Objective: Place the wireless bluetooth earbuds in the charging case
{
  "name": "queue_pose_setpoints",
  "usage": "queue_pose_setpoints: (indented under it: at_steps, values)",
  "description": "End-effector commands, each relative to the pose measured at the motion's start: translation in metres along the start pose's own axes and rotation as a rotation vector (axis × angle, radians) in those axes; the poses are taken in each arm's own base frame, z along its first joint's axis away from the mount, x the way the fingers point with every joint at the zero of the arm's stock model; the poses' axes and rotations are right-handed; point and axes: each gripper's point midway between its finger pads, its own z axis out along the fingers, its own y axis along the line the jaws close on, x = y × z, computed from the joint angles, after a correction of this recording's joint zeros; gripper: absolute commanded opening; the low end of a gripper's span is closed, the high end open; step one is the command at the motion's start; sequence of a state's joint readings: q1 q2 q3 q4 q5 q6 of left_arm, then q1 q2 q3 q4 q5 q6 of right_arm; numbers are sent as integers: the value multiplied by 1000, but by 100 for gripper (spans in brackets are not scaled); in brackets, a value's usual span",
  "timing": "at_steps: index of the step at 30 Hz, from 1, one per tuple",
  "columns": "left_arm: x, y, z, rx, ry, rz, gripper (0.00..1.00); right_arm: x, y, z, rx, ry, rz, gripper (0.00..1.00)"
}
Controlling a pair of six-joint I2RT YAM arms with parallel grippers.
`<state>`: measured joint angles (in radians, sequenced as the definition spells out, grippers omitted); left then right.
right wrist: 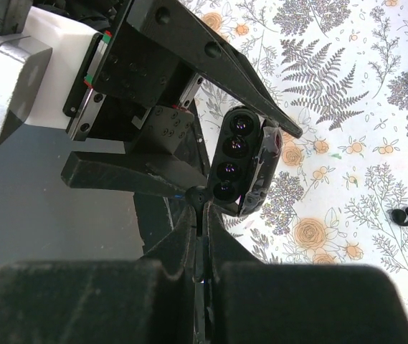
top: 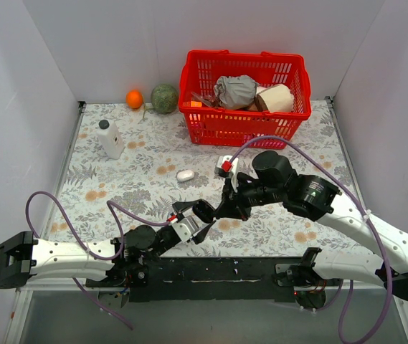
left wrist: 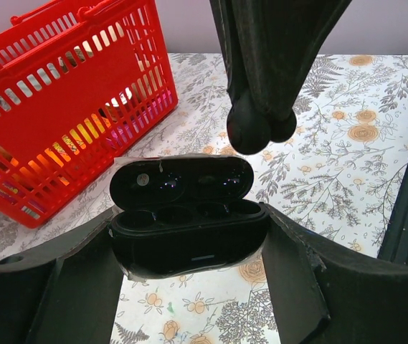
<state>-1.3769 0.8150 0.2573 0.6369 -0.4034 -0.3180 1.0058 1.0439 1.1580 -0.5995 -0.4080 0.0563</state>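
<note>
1. The left gripper [left wrist: 191,223], above the near middle of the table [top: 103,190], is about half open. Its two fingers press on the ends of the black charging case [left wrist: 189,252] and hold it clear of the floral cloth.
2. The case's hinged lid stands open. Dark glossy wells show in both the lid and the base, and I cannot tell whether anything sits in them.
3. The right gripper [left wrist: 259,115] reaches in from the right and hangs just over the open case without touching it. Its jaws are closed together.
4. A rounded black earbud [left wrist: 248,130] is pinched at its tips, just above the lid's far edge.
5. A second earbud [right wrist: 404,216] lies loose on the table, apart from both grippers. It shows only in the right wrist view.
6. Further in, left of the table's middle, a small white pebble-shaped case [top: 185,175] lies closed with nothing touching it.
7. A white bottle [top: 110,139] with a black cap stands upright toward the far left corner.
8. At the far edge an orange [top: 134,99] and a green round fruit [top: 164,98] sit just beside each other.
9. To their right, also at the far edge, a red plastic basket [top: 211,127] holds a crumpled grey bundle [top: 234,91] and a tan box [top: 274,98].
</note>
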Motion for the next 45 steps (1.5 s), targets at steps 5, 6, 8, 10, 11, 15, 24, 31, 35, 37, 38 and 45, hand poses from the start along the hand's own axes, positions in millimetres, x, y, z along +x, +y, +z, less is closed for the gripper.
queue_pose_setpoints:
  at_steps: [5,6,8,10,11,15,24,31,35,37,38,45]
  values:
    - [-31,7,5,-18,-81,-27,0,-14,3,5,5,-17,-9,1]
    - [-32,7,6,-19,-83,-30,0,-14,2,6,8,-18,-4,1]
    - [-34,8,7,-20,-85,-32,0,-14,2,9,9,-16,3,1]
    - [-36,8,7,-22,-93,-39,0,-13,1,11,12,-15,16,1]
    - [-36,8,7,-22,-94,-39,0,-14,1,12,15,-19,18,1]
    - [-39,7,8,-15,-99,-46,0,-11,-2,16,28,-18,29,1]
    - [-39,6,7,-13,-102,-59,0,-14,-8,21,57,-32,40,1]
    - [-41,8,8,-20,-106,-69,0,-14,-15,21,97,-36,54,1]
    - [-41,10,7,-34,-112,-77,0,-9,-16,22,105,-25,66,1]
    - [-42,10,8,-40,-114,-84,0,-8,-16,22,105,-25,71,1]
    - [-41,11,8,-45,-112,-87,0,-8,-15,22,107,-27,75,1]
    - [-44,11,11,-55,-125,-105,0,-5,-12,27,103,-29,88,1]
